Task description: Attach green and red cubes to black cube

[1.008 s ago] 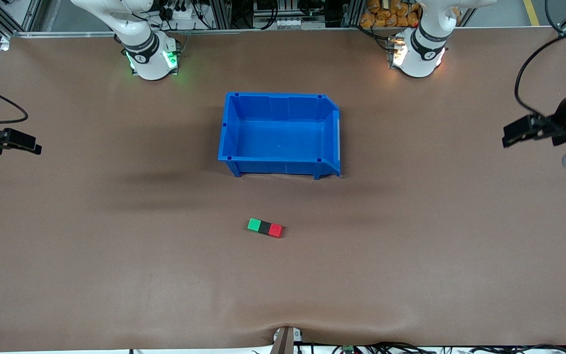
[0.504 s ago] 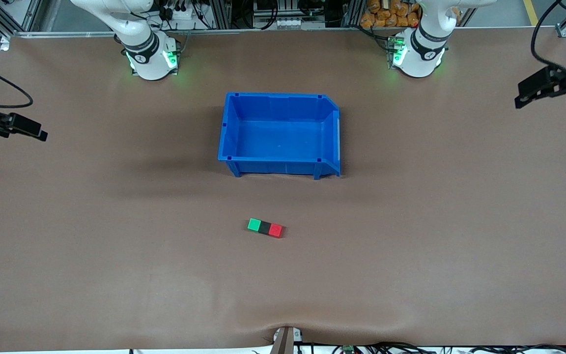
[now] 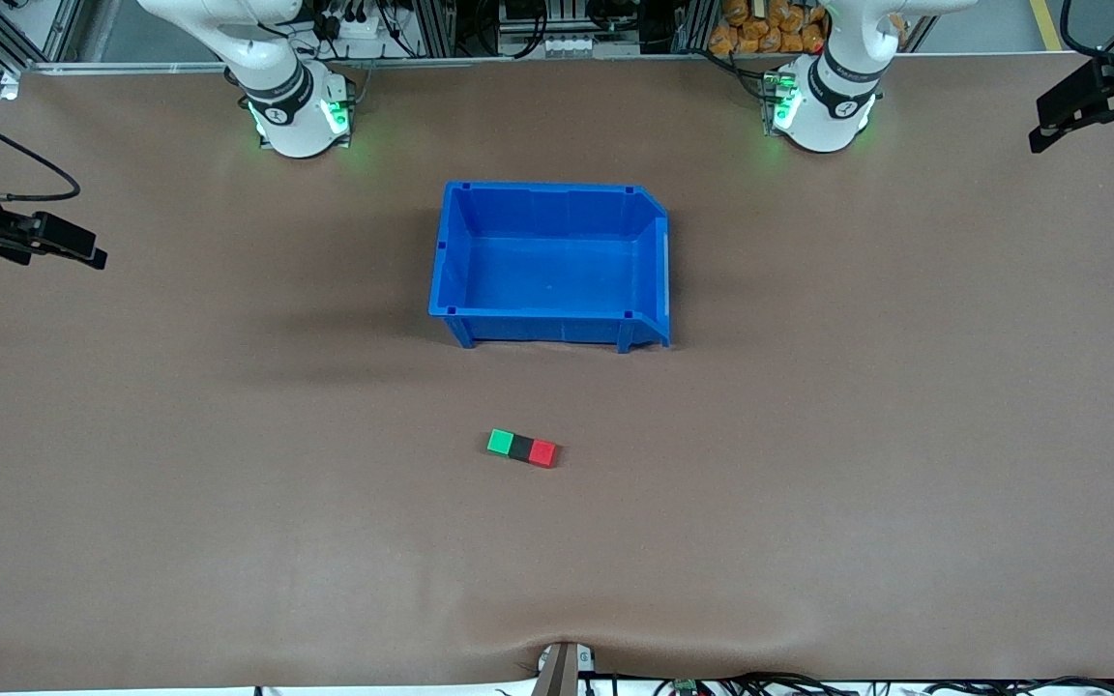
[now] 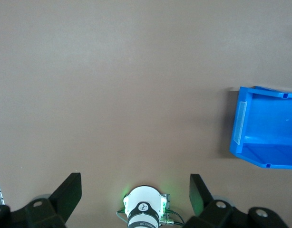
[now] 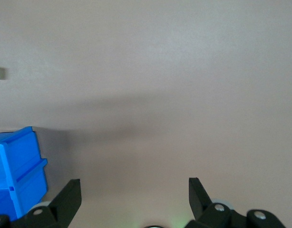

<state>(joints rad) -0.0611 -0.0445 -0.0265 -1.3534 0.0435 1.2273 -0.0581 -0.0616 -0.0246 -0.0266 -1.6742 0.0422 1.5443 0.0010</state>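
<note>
Green cube [image 3: 500,442], black cube [image 3: 521,447], red cube [image 3: 543,452] sit joined mid-frame; I keep left gripper [image 3: 1089,111] and right gripper [image 3: 49,240], jaws wide and empty, at frame edges.

My table [image 3: 808,483] is one big brown mat, slightly wrinkled near the camera; metal framing [image 3: 480,24] and cables [image 3: 760,684] line its edges.

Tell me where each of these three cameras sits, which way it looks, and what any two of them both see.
Front view: high across the table, facing both arm bases; sees the blue bin and the green cube, black cube and red cube in a row.
Left wrist view: looks down past the open left gripper at the table and its own base.
Right wrist view: looks down past the open right gripper.
Shared: all three show the blue bin.
</note>
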